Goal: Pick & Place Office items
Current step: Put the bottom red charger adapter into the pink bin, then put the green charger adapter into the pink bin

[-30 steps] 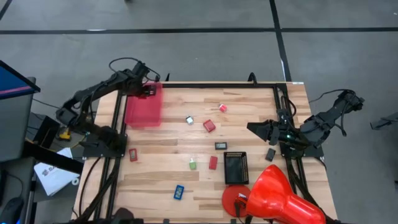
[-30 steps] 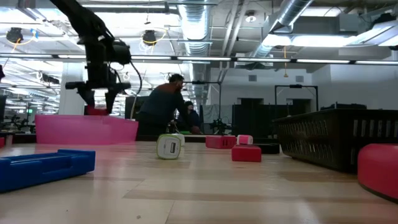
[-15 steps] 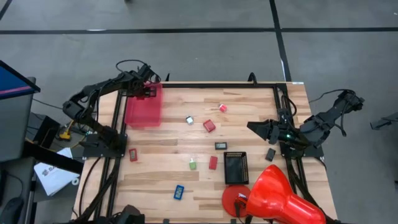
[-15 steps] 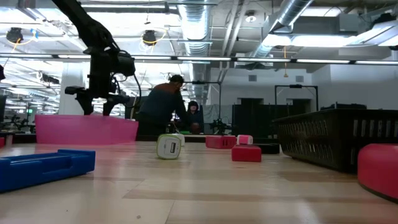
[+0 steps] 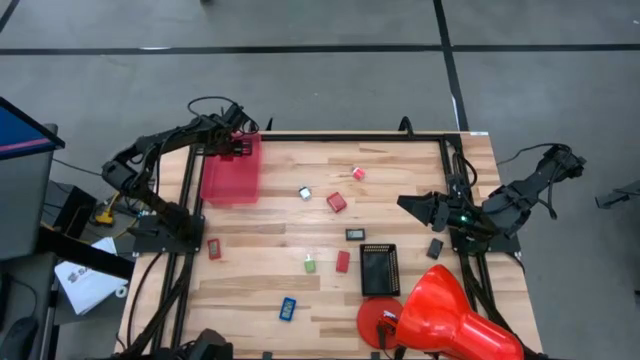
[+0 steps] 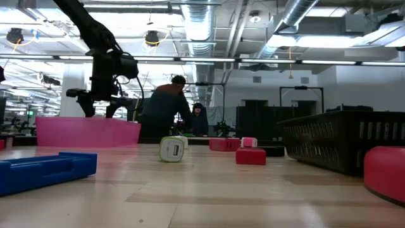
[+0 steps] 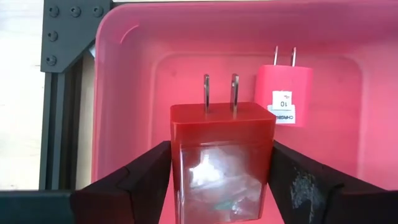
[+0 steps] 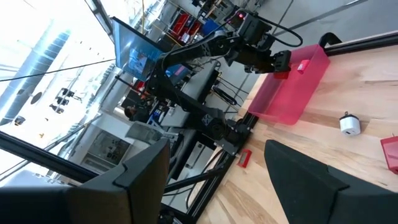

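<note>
My left gripper hangs over the pink bin at the table's far left corner, shut on a red two-pronged charger block. A pink charger lies flat on the bin floor. In the low view the bin wall hides the block. On the table lie a pink block, red blocks, a white piece, a green-white one, a blue one and small black ones. My right gripper waits open at the right edge. My left gripper pinches the red charger block between its two fingers, one on each of two opposite side faces. The fingers come from above, pointing down into the bin. The prongs point away from the fingers. Whether the block touches the bin floor does not show.
A black rectangular tray and a big red cone-shaped object stand at the near right. Black frame rails run along the table's edges. People stand in the room beyond the far edge.
My left gripper has come down a little toward the pink bin, still holding the red block. In the low view the block showed above the bin's rim a second ago and is now behind the bin wall.
</note>
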Motion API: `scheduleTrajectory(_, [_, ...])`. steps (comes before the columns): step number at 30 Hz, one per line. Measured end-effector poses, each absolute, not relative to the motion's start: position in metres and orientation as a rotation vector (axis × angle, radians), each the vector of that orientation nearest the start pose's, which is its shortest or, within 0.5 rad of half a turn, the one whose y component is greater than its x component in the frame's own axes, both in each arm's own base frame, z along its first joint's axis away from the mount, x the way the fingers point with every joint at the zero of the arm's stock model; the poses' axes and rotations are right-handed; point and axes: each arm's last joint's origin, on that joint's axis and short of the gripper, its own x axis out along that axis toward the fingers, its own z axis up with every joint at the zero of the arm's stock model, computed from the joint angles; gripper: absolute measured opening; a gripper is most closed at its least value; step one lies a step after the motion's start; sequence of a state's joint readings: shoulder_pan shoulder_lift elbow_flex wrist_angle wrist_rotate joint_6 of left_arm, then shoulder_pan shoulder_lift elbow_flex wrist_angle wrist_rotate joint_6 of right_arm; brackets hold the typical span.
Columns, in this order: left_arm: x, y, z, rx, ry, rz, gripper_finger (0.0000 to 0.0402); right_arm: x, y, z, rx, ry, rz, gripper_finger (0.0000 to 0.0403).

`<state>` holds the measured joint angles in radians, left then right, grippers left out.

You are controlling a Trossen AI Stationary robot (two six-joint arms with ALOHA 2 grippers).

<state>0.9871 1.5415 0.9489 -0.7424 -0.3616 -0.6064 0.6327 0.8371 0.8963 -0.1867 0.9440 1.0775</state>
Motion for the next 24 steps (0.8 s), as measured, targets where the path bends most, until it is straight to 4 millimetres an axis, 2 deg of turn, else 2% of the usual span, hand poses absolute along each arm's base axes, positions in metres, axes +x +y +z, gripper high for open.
scheduleTrajectory(9, [0.142,0.233,0.189,-0.867,0.969,1.535,0.0236,0.150,0.081,0.363,0.973,-0.085,-0.326,0.0256])
scheduleTrajectory(12, [0.143,0.232,0.192,-0.879,0.967,1.470,0.0234,0.150,0.081,0.363,0.973,-0.085,-0.326,0.0256])
scheduleTrajectory(15, [0.148,0.225,0.202,-0.869,0.967,1.316,0.0235,0.150,0.081,0.363,0.973,-0.085,-0.326,0.0256])
scheduleTrajectory(18, [0.157,0.210,0.218,-0.829,0.944,1.061,0.0237,0.150,0.081,0.363,0.972,-0.085,-0.326,0.0256])
scheduleTrajectory(24, [0.177,0.156,0.256,-0.753,0.831,0.602,0.0232,0.149,0.080,0.362,0.950,-0.086,-0.349,0.0256])
